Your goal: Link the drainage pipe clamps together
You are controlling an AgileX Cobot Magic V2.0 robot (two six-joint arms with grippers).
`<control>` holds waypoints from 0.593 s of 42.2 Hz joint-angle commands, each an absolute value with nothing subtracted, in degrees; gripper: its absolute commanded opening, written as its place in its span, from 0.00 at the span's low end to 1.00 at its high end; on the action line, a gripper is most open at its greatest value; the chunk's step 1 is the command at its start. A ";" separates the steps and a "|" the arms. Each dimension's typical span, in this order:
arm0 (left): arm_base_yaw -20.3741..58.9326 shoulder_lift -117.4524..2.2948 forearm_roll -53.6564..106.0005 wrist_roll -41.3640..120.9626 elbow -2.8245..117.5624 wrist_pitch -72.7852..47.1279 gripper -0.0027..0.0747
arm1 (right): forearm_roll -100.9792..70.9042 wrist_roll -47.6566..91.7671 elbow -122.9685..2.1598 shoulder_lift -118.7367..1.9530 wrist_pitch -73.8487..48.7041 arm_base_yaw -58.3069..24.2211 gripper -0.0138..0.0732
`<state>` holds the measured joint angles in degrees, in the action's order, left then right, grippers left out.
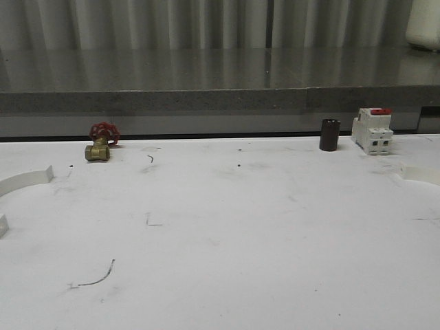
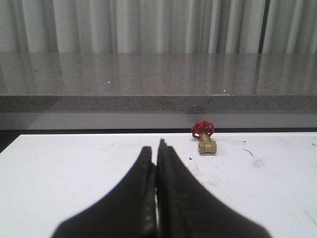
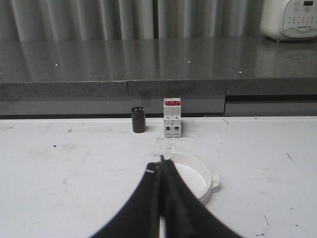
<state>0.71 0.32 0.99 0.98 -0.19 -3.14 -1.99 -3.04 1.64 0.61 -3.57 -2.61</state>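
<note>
One white drainage pipe clamp (image 1: 27, 179) lies at the table's left edge, an arc with its holed tab end toward the middle; a small white bit (image 1: 2, 225) nearer the front may be its other end. The second clamp (image 1: 421, 173) lies at the right edge, cut off by the frame. In the right wrist view that half-ring (image 3: 204, 172) curves on the table just beyond my right gripper (image 3: 161, 161), whose black fingers are pressed together with nothing between them. My left gripper (image 2: 156, 148) is also shut and empty over bare table.
A brass valve with a red handwheel (image 1: 102, 143) sits at the back left. A dark cylinder (image 1: 329, 135) and a white-and-red breaker block (image 1: 372, 130) stand at the back right. Behind the table runs a grey stone ledge (image 1: 220, 100).
</note>
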 commanded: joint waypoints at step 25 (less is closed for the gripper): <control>1.08 -5.99 0.89 0.81 26.80 -9.13 0.01 | -2.20 -2.68 -28.37 -5.91 -17.74 -2.30 0.08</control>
<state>0.71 -2.12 0.99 0.98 20.52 -9.03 -2.48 -3.04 -22.52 -1.93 -18.65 -2.61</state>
